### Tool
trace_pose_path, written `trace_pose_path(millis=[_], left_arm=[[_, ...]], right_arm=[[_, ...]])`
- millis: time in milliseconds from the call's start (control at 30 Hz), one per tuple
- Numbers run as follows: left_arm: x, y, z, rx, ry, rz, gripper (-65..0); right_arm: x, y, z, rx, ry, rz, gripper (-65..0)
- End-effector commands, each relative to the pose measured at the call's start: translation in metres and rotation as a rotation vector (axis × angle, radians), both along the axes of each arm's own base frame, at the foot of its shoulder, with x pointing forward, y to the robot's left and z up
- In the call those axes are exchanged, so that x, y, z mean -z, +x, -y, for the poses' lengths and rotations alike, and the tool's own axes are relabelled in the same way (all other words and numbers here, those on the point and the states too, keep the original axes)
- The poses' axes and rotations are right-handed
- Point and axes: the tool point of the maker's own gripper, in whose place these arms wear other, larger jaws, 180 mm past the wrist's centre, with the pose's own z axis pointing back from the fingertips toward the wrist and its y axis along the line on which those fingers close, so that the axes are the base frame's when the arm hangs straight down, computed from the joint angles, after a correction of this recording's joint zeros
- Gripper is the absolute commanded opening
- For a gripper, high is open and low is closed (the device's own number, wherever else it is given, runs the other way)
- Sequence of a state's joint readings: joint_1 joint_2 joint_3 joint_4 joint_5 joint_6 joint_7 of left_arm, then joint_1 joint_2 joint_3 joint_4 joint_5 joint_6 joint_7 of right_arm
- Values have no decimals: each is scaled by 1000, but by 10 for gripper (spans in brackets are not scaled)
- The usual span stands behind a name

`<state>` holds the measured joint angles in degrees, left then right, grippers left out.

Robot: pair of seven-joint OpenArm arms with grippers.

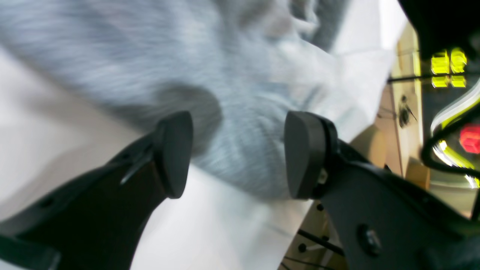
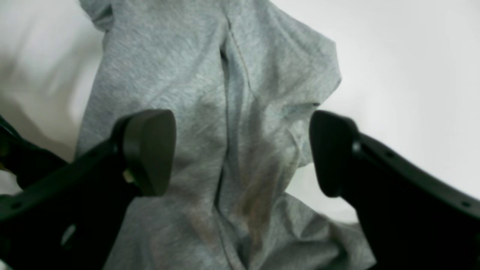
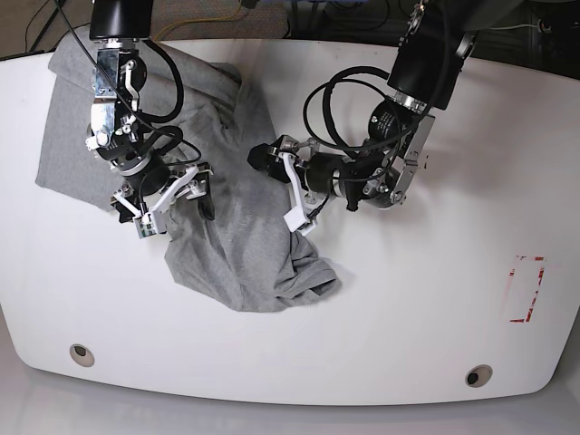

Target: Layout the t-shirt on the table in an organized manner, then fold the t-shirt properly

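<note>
At the left of the base view the right arm's jaws [image 3: 164,201] hang spread wide above the t-shirt [image 3: 231,245], pinching nothing; in the right wrist view both dark pads [image 2: 150,150] stand well apart with wrinkled grey cloth and a long seam showing between them; the t-shirt lies crumpled on the white counter [image 3: 408,299], running from the far left corner down toward the middle, its lower end bunched in a lump; just right of that cloth the left arm's jaws [image 3: 285,186] are likewise spread, empty, at the shirt's right edge; the left wrist view shows a fold of grey fabric beyond the gap, blurred; farther right sit a red tape mark [image 3: 527,290] and a grommet hole [image 3: 478,374].
</note>
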<state>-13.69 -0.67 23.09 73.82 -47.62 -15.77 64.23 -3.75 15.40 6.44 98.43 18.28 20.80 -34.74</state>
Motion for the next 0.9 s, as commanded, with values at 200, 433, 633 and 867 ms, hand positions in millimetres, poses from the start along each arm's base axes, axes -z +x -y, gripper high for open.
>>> trace_pose_path(millis=[200, 433, 633, 867], left_arm=[[3, -1, 15, -26, -14, -46, -286], [6, -3, 32, -45, -39, -87, -285], [17, -2, 46, -20, 4, -106, -285], [29, -19, 61, 63, 67, -99, -299]], right_arm=[[-19, 9, 1, -2, 10, 64, -127], [-19, 9, 1, -1, 10, 65, -127], [-19, 10, 1, -1, 10, 66, -127], [-19, 11, 2, 1, 3, 66, -127]])
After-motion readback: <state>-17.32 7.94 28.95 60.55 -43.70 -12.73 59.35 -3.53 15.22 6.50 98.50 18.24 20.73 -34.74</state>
